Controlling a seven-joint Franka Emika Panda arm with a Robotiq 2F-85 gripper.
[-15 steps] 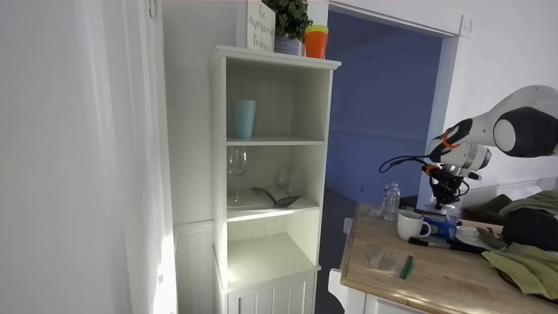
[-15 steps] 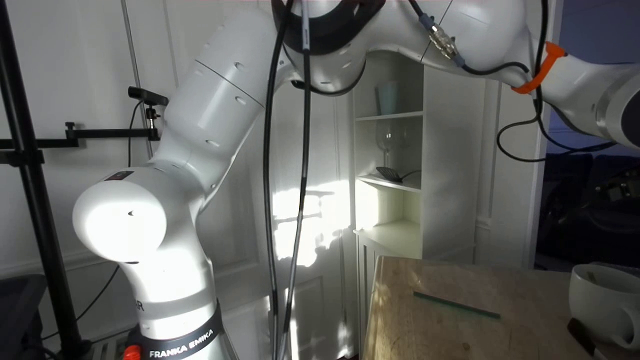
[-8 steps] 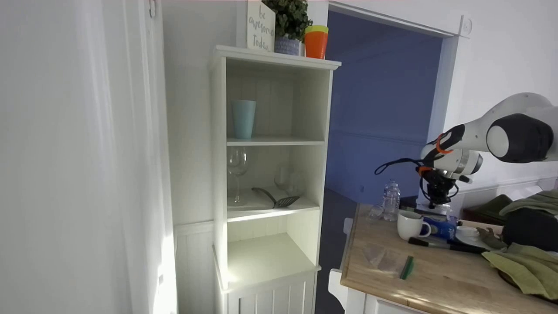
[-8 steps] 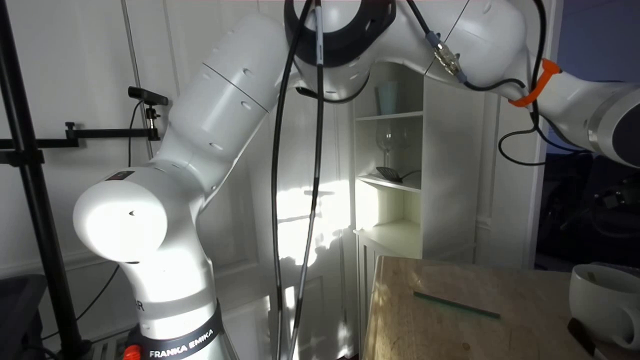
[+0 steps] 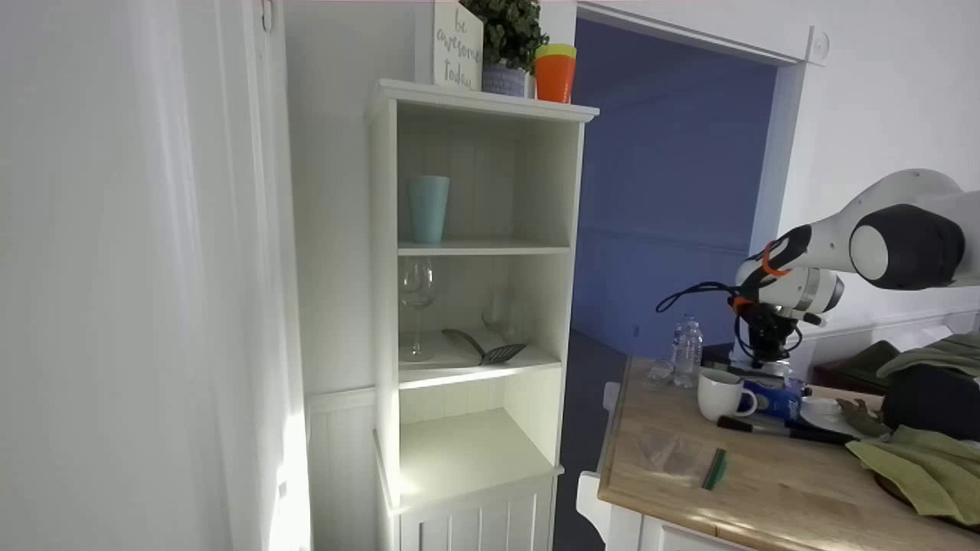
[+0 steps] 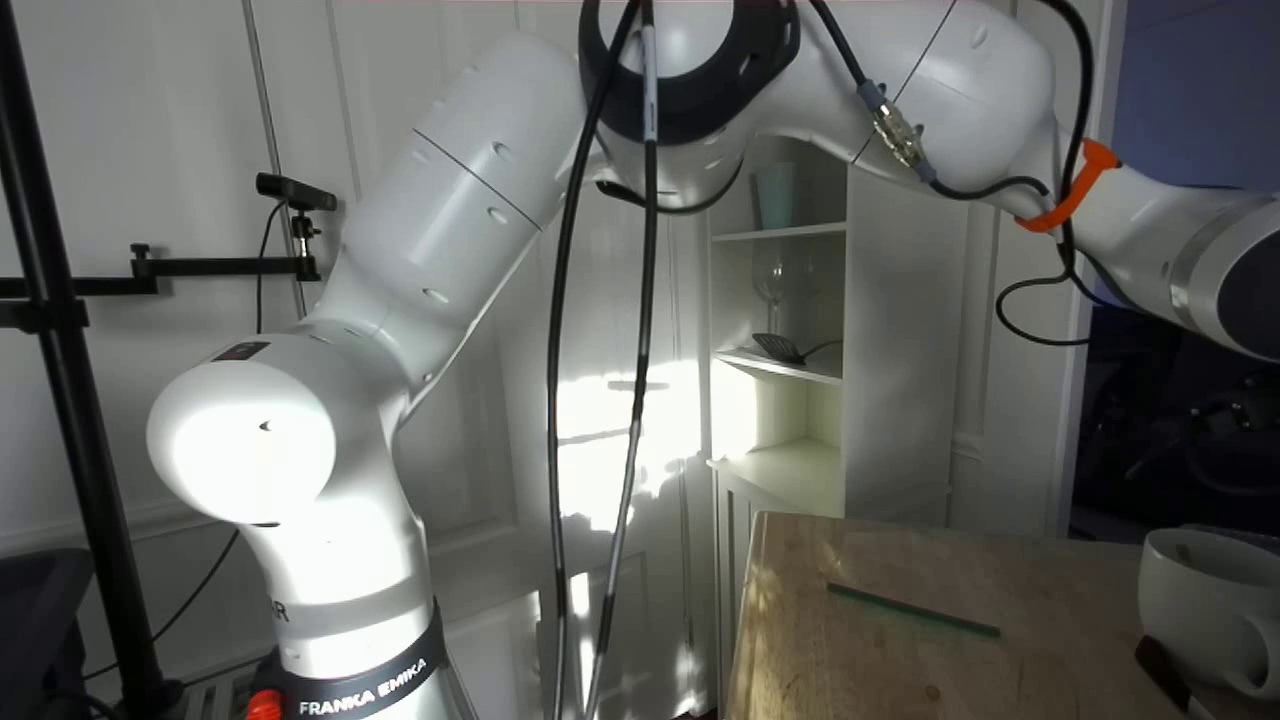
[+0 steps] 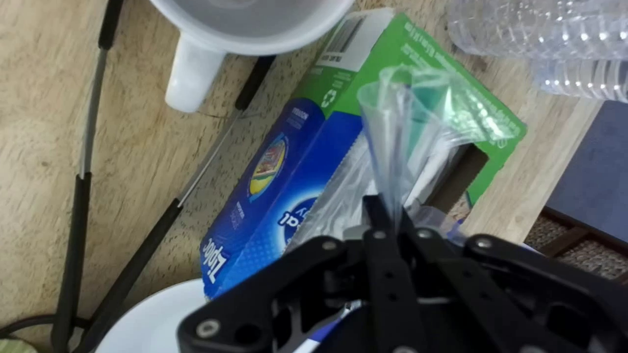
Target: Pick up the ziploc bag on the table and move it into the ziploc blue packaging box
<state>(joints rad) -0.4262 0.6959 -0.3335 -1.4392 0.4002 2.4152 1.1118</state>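
Note:
In the wrist view my gripper (image 7: 388, 208) is shut on a clear plastic bag (image 7: 387, 152), which fans out from the fingertips. The blue Ziploc box (image 7: 314, 152) lies below on the table (image 7: 39, 196), its top open, its green flap folded out and clear plastic inside. The held bag overlaps the opening and flap in this view; I cannot tell its depth. In an exterior view my gripper (image 5: 766, 361) is above the box (image 5: 775, 400). Another clear bag with a green zip strip (image 5: 714, 469) lies flat on the table; its strip (image 6: 912, 609) shows in both exterior views.
A white mug (image 7: 245, 34) stands beside the box. Clear bottles (image 7: 539, 29) are near the table edge. Black-handled tools (image 7: 81, 235) lie beside the box, and a white plate (image 7: 157, 323) is close by. Green cloths (image 5: 926, 474) and a tall white shelf cabinet (image 5: 478, 428) are also around.
The arm has moved lower, and the gripper has shifted slightly left and down in an exterior view, over the box. The bag on the table has not moved.

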